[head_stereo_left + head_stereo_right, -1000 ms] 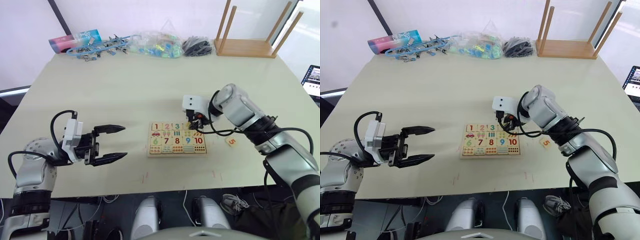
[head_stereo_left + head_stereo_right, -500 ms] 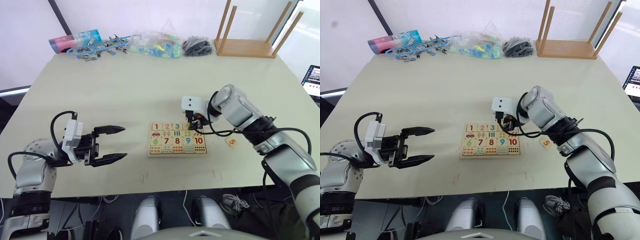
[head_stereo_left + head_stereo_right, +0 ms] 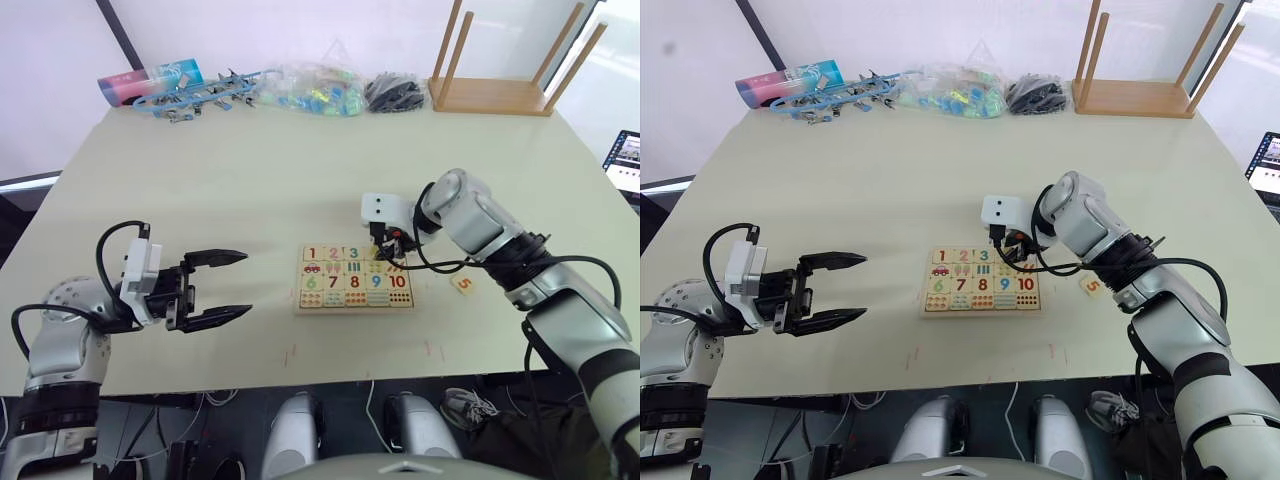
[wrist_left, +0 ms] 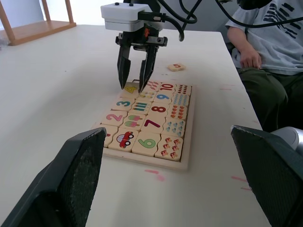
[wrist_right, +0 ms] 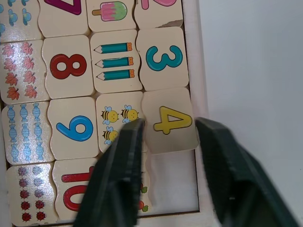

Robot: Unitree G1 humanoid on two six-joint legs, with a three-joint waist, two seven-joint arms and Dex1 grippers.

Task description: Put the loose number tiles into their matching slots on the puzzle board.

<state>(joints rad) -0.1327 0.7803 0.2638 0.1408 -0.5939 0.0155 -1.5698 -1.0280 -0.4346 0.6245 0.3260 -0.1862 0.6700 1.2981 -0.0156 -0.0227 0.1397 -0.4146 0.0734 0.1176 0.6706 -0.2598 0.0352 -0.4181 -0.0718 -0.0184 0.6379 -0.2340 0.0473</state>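
Puzzle board: the puzzle board (image 3: 355,303) is lying flat on the table (image 3: 250,190) in front of me, slightly right of centre, with tiles 6 to 10 filling its second-nearest row and picture tiles the rows on either side of it.

Far row: the red 1 tile (image 3: 313,254), the pink 2 tile (image 3: 334,254) and the green 3 tile (image 5: 163,58) are sitting in their slots, side by side.

Yellow 4 tile: the yellow 4 tile (image 5: 170,120) is lying in the fourth slot, just beside the 3, and it is looking very slightly askew in my right wrist view.

Last slot: the end slot (image 5: 173,187) next to the 4 is showing bare wood.

Orange 5 tile: the orange 5 tile (image 3: 463,283) is lying loose on the table, right of the board and apart from it.

My right gripper: my right gripper (image 4: 136,86) is pointing down over the far right part of the board, its fingers (image 5: 118,179) parted and straddling the 4 without pinching it.

My left gripper: my left gripper (image 3: 228,287) is hovering above the table well left of the board, its fingers spread wide and holding nothing.

Far edge: a wooden stool (image 3: 510,70) is lying upturned at the far right, and a heap of bagged items (image 3: 310,90) is sitting along the far side.

Person: a seated person (image 4: 267,52) is showing beyond the table in my left wrist view.
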